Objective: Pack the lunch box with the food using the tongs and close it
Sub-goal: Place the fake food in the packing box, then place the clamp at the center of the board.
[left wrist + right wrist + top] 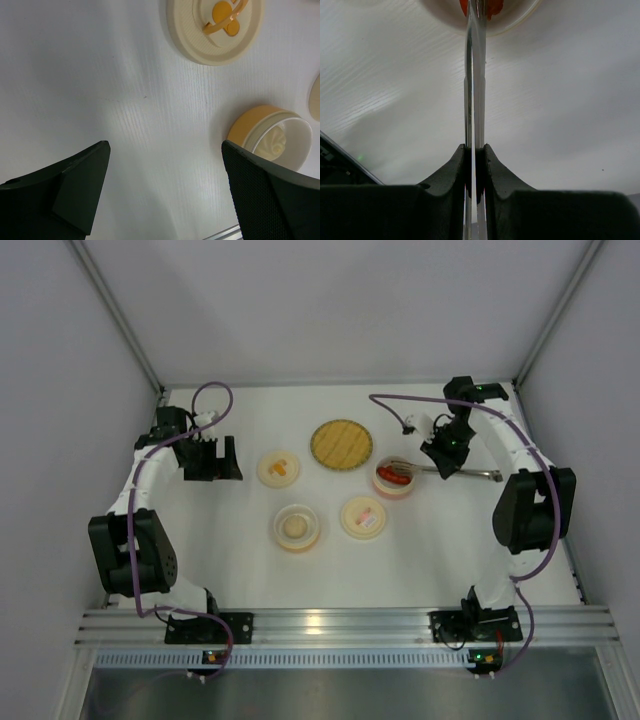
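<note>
Though uncovered, sausages in bowl

The tongs are smooth polished metal with a bright sheen. The white tabletop looks matt with a fine ribbed grain. The left fingers are matt black plastic, one face finely dimpled. The sausage pieces look glossy; the plate is woven.

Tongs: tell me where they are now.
Top view, right side: the tongs are clamped in the right gripper, tips at the bowl of red sausage pieces.
</note>
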`<state>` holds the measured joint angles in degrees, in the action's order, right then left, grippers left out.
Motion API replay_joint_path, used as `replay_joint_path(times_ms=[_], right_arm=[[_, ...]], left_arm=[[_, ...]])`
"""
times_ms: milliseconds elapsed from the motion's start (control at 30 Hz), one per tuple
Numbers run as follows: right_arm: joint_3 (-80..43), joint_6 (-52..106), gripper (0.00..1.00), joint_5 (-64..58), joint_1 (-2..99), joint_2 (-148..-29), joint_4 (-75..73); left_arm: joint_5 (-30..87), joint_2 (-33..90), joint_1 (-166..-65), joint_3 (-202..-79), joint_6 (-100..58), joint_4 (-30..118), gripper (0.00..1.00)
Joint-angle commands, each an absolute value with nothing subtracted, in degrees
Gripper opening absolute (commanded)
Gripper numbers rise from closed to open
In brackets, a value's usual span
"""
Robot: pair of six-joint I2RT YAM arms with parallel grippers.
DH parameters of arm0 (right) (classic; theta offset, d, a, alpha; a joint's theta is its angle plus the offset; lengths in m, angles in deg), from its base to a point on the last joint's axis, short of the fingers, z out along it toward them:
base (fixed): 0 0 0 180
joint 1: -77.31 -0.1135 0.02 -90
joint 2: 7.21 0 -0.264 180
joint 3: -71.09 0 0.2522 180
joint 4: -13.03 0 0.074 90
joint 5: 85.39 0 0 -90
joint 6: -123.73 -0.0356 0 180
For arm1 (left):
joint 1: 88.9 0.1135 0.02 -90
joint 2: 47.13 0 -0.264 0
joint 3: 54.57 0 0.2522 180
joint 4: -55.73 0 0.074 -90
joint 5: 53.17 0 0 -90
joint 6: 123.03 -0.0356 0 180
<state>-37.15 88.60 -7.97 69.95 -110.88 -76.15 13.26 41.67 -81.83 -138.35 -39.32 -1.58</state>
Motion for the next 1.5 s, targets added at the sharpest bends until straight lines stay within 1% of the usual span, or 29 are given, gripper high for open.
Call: replay_joint_path(times_ms=[0, 100, 133, 200, 267, 300, 400, 567, 700, 867, 1000, 1167, 1267, 1467], right_arm=[[-38.3, 87.7, 0.13, -8.5, 70.7, -111.1, -76.5], [-39.7, 87.1, 0.19, -8.9, 70.7, -111.9, -76.3], [-40.0, 87.0, 0.24, -8.8, 70.7, -111.9, -76.3], [-40.5, 86.7, 0.30, -8.6, 70.7, -111.9, -76.1], [-40.6, 86.7, 0.33, -8.3, 70.7, -111.6, -76.1], [-40.8, 86.6, 0.39, -8.3, 70.7, -111.3, -76.1], [-41.7, 86.5, 0.44, -8.6, 70.7, -110.5, -76.4], [-46.1, 85.3, 0.44, -10.4, 70.8, -108.8, -77.4], [-50.2, 82.7, 0.42, -13.4, 71.5, -106.9, -77.6], [-50.4, 77.2, 0.40, -16.9, 76.7, -105.2, -73.5], [-47.0, 73.0, 0.40, -19.0, 85.0, -105.6, -69.6], [-42.1, 65.6, 0.40, -18.2, 91.2, -107.0, -62.8], [-38.1, 62.3, 0.40, -16.8, 93.4, -107.7, -57.3], [-30.0, 57.4, 0.41, -13.2, 93.7, -109.8, -44.5]], left_arm=[[12.3, 41.9, -81.7, -138.4, -39.4, 0.5, 0.98], [12.5, 41.6, -81.7, -138.4, -39.6, 0.2, 0.98], [12.7, 41.6, -81.7, -138.4, -39.7, 0.1, 0.98], [12.7, 41.6, -81.7, -138.4, -39.8, 0.1, 0.98], [12.6, 41.6, -81.7, -138.4, -39.7, 0.1, 0.98], [12.6, 41.6, -81.7, -138.4, -39.5, 0.1, 0.98], [12.3, 41.5, -81.7, -138.6, -39.5, 0.1, 0.98], [12.4, 40.7, -81.7, -139.0, -39.6, -0.4, 0.98], [12.5, 40.2, -81.7, -139.4, -39.9, -0.8, 0.98], [12.9, 39.7, -81.7, -139.9, -40.3, -1.0, 0.98], [13.2, 39.4, -81.7, -140.2, -40.6, -1.0, 0.98], [11.5, 40.7, -81.7, -141.7, -39.0, -1.6, 0.98], [11.4, 40.9, -81.7, -142.3, -38.7, -1.3, 0.98], [11.6, 41.5, -81.8, -142.2, -38.4, -0.8, 0.98]])
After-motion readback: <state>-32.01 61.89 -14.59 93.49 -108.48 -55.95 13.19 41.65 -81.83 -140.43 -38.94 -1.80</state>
